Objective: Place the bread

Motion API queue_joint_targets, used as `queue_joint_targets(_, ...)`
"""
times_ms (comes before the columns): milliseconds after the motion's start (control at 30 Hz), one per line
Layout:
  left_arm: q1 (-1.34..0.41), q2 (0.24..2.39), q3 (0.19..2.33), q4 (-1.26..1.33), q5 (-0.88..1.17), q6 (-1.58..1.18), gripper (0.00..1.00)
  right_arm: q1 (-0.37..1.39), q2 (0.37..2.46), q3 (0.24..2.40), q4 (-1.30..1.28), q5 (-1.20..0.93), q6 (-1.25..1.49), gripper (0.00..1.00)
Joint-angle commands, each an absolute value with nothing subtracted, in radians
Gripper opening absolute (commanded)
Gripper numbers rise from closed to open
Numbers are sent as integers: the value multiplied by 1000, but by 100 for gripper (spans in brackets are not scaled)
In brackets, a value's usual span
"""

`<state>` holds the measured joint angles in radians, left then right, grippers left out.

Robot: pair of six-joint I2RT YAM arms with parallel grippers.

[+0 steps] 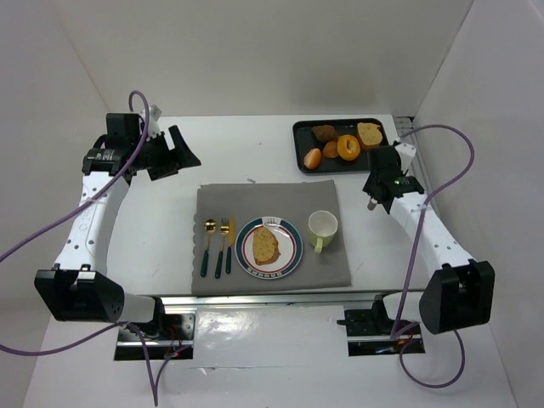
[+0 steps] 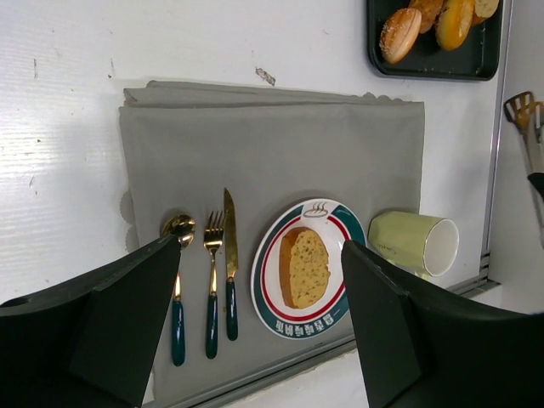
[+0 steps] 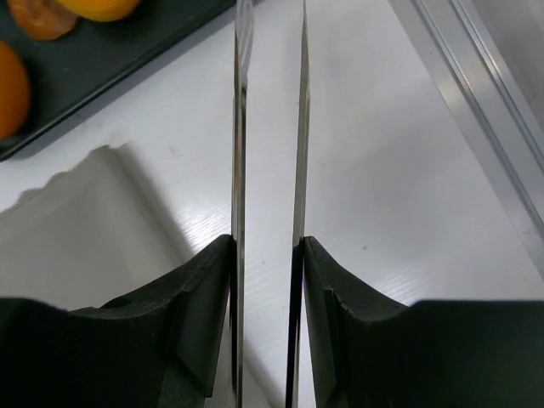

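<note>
Golden-tan oblong bread slice (image 1: 266, 246): lies flat at the centre of the round teal-rimmed plate (image 1: 297, 253); we judge it placed.
Right gripper (image 3: 265, 242): black fingers (image 3: 204, 280) clasp thin metal tongs (image 3: 239, 127); the blades are slightly parted and empty, near the black tray (image 1: 340, 122).
Left gripper (image 2: 259, 248): fingers wide apart, empty, well clear of the plate.
Surface: grey cloth placemat (image 1: 272, 200) on a white table (image 1: 238, 144); we see white walls around.

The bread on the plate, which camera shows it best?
The left wrist view: the bread fills more of the picture, its crust and speckled face clear on the plate. The top view shows it small. The right wrist view misses it, showing tongs instead.
</note>
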<state>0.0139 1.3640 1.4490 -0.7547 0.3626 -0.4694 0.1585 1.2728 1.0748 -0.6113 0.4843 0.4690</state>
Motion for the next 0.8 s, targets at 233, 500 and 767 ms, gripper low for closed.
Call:
queue_joint_targets(233,11,1385,1466,-739,383,-443,90,95,1311,756,-222,514,529,51)
queue_joint_targets(500,11,1385,1476,-749,374,-434,90,86,1278,918,-362,518,517,100)
queue_joint_targets(767,11,1374,1496,-758,383,-434,90,86,1377,1244,-555,456,482,100)
